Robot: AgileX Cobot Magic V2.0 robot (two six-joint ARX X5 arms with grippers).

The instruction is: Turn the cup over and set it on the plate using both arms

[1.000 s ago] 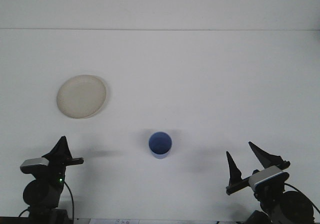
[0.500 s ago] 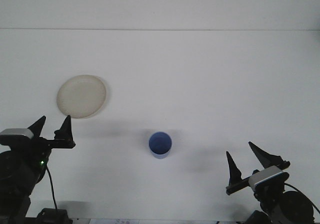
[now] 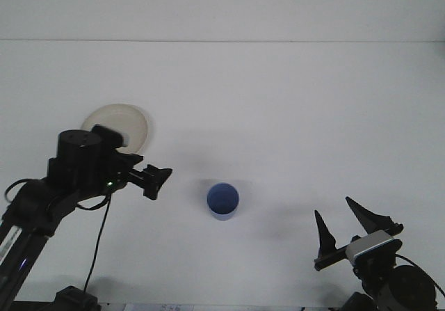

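Now cup [image 3: 222,201] right of left fingers [image 3: 158,181], state unclear; right fingers [image 3: 323,236] spread.

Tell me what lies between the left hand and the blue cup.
Nothing: in the front view, only bare white table separates the left hand from the blue cup.

A plain white table [image 3: 292,116] fills nearly the whole view, smooth and bare of markings. Behind its far edge, a pale wall [image 3: 222,8] runs straight across the top, meeting the table in a thin line.
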